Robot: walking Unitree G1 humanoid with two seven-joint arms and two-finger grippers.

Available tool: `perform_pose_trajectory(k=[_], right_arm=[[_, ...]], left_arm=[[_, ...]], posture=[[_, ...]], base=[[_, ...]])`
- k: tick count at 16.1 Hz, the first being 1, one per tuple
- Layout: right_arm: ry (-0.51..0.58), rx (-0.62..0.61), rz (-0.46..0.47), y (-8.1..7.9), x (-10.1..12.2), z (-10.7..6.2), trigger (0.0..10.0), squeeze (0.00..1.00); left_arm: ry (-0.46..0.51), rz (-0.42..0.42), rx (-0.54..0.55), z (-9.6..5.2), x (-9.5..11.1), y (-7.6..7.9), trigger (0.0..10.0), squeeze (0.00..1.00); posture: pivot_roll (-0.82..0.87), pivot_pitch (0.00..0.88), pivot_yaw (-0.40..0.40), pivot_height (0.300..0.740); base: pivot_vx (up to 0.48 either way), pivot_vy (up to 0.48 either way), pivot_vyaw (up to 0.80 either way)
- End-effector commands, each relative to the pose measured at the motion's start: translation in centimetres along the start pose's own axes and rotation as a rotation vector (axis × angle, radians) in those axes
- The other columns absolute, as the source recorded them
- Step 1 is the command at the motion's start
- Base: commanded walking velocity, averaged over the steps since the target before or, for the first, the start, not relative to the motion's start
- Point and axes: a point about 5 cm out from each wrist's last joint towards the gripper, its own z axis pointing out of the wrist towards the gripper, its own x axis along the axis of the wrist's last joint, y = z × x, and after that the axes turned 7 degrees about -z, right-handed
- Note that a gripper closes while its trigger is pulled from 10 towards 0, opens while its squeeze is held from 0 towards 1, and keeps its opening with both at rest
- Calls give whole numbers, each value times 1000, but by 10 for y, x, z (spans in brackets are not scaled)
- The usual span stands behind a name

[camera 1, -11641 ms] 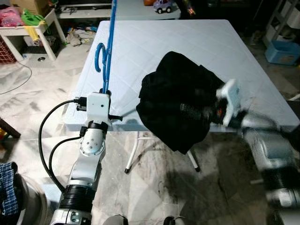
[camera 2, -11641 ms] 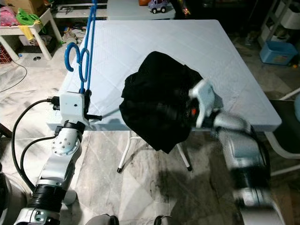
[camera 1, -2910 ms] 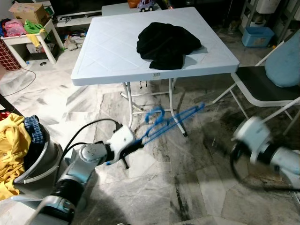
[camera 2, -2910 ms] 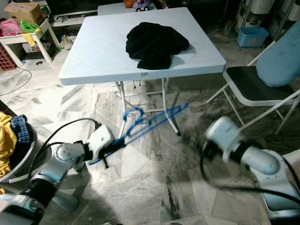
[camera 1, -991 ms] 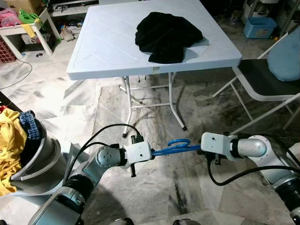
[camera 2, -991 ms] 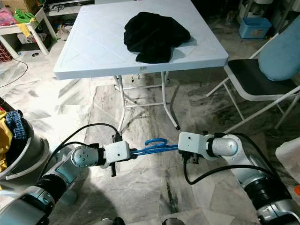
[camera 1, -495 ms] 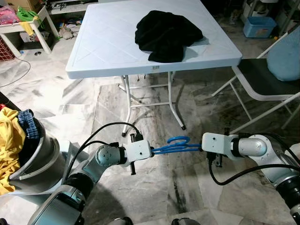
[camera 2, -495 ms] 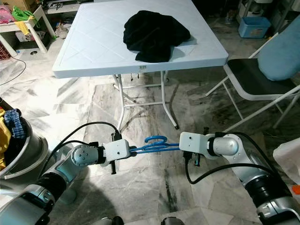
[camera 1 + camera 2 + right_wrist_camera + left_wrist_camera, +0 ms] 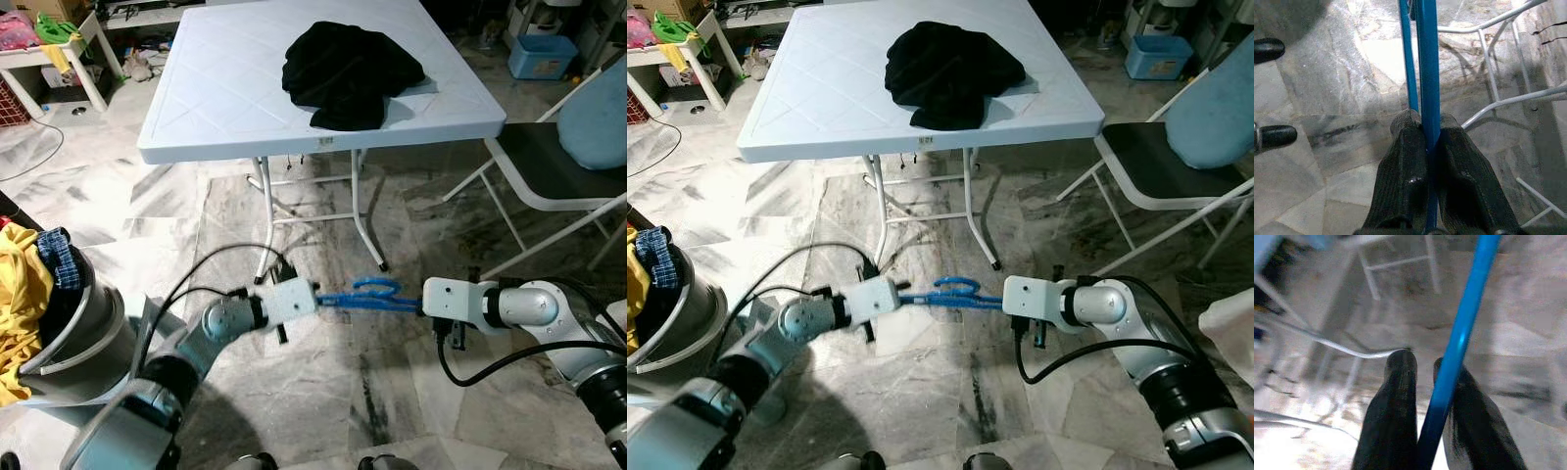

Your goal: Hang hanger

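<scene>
Open marble floor [image 9: 323, 392] lies below & in front of both arms. White table [image 9: 196, 98] legs stand just ahead; folding chair [image 9: 549, 186] blocks the right, laundry basket [image 9: 69, 333] the left.

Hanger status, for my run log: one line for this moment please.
hanger: held level above floor | left pincer: shut on one end | right pincer: shut on other | not hung

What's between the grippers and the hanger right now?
Nothing. The blue hanger spans between both grippers. The right gripper is shut on its bar, and the left gripper has the bar between its fingers. No rail to hang it on is visible.
</scene>
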Motion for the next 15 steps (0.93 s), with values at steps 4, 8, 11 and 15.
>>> perform_pose_trajectory(k=[4,8,11,15], right_arm=[[-40,-90,28,9,-10,-5,0,0],[-63,-184,58,14,-14,-3,0,0],[-97,-220,136,2,-25,3,0,0],[-95,-238,133,-5,-23,9,0,0]], left_arm=[[105,76,260,-6,15,-30,10000,1000],[201,43,295,-6,24,-30,10000,1000],[273,4,283,-10,23,-17,10000,1000],[299,-13,229,-11,22,-5,10000,1000]], posture=[[-206,108,62,740],[-197,94,56,740],[-189,95,57,740],[-193,104,53,740]], base=[[0,0,0],[0,0,0],[0,0,0],[0,0,0]])
